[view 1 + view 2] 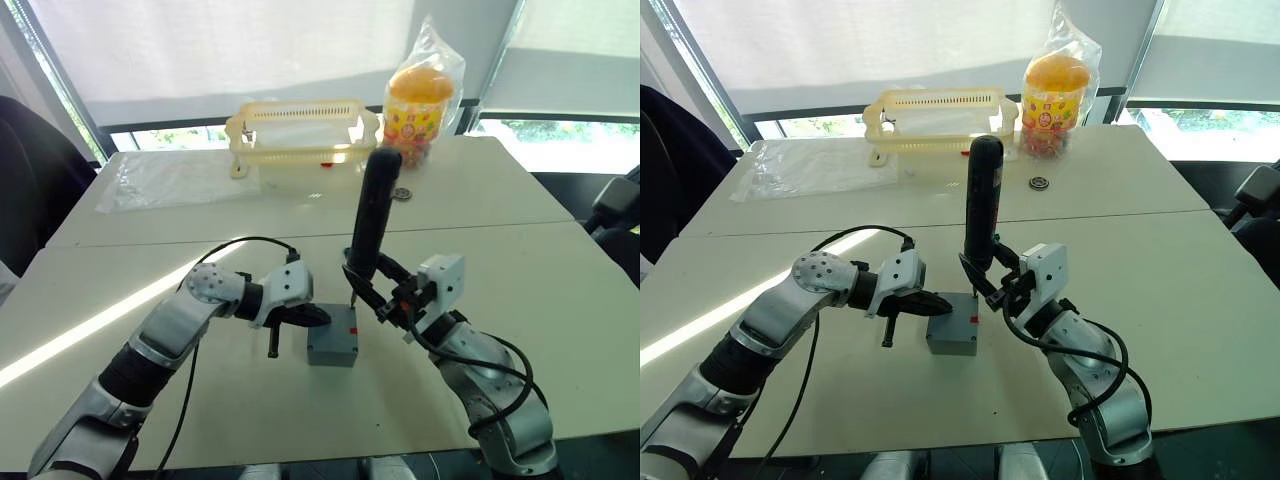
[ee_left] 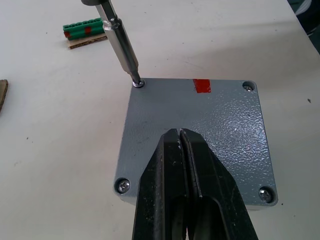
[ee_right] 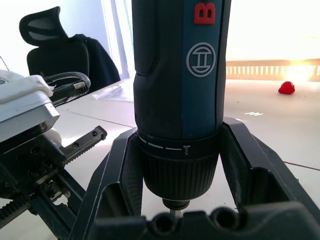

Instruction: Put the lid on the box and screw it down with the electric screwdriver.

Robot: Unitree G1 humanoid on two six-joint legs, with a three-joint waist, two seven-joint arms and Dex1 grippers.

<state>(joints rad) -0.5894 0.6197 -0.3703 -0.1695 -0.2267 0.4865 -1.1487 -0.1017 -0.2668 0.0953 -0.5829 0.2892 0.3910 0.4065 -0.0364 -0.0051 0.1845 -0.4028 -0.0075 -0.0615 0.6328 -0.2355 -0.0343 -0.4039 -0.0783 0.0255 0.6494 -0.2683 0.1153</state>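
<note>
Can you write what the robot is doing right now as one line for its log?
step: driving a corner screw | lid: on box | left gripper: jaws shut, pressing lid | right gripper: holds electric screwdriver upright, bit in screw

silver arms, black cables, black claws

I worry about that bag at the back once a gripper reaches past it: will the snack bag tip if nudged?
Probably yes. The snack bag stands tall on a narrow base near the basket, so a nudge high up may topple it. Its thin clear wrapping looks crinkly and likely slippery.
</note>
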